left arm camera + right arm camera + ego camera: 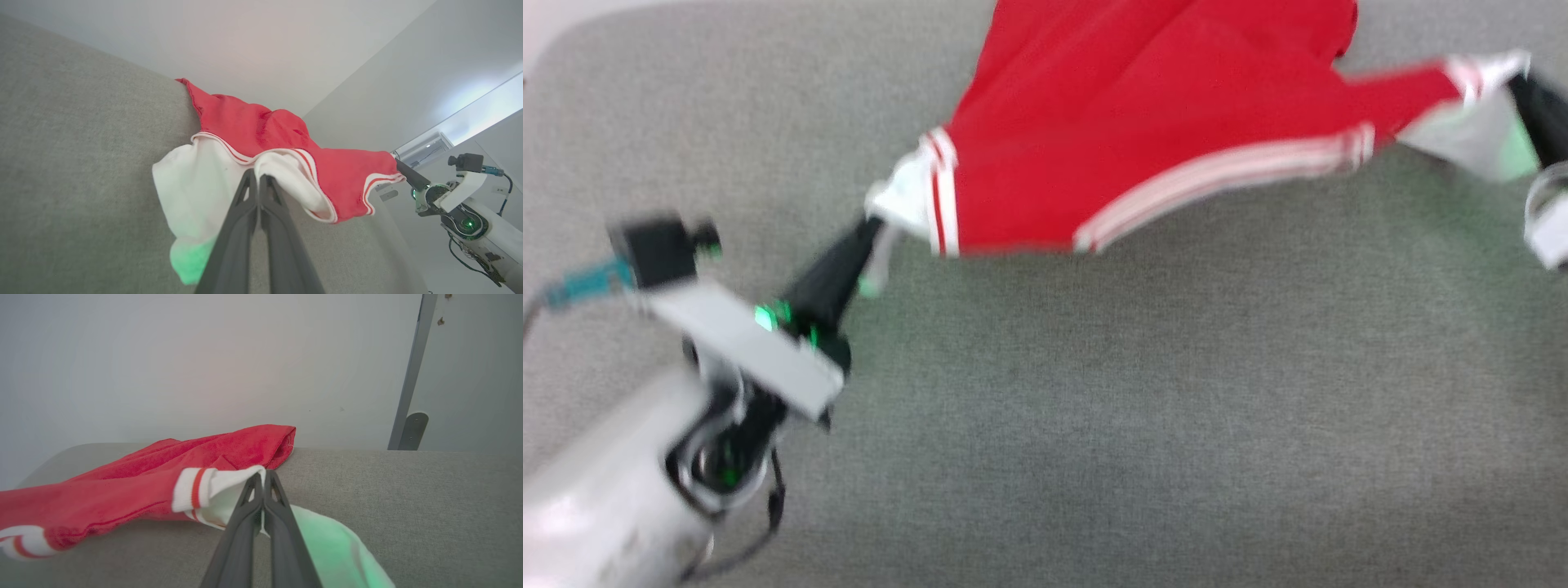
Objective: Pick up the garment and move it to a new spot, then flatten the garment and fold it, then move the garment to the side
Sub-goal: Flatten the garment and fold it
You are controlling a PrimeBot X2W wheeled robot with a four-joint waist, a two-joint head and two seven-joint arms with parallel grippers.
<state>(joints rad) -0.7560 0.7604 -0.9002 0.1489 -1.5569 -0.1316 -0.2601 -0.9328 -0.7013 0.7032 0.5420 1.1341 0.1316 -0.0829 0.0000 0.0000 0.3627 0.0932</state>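
Observation:
The garment [1119, 139] is red with white panels and red-and-white striped trim, stretched across the far part of the grey surface [1094, 425]. My left gripper [874, 222] is shut on its white left corner [212, 179]. At the far right my right gripper [1515, 77] is shut on the opposite white corner [229, 486]. The cloth hangs taut between the two grippers, lifted off the surface at both ends. Its far red part rests on the surface near the back edge. In the left wrist view my right arm [461, 204] holds the other end.
The grey fabric-covered surface fills the head view, with a rounded corner at top left [572, 41]. A pale wall [204, 355] and a grey post [412, 375] stand beyond its far edge.

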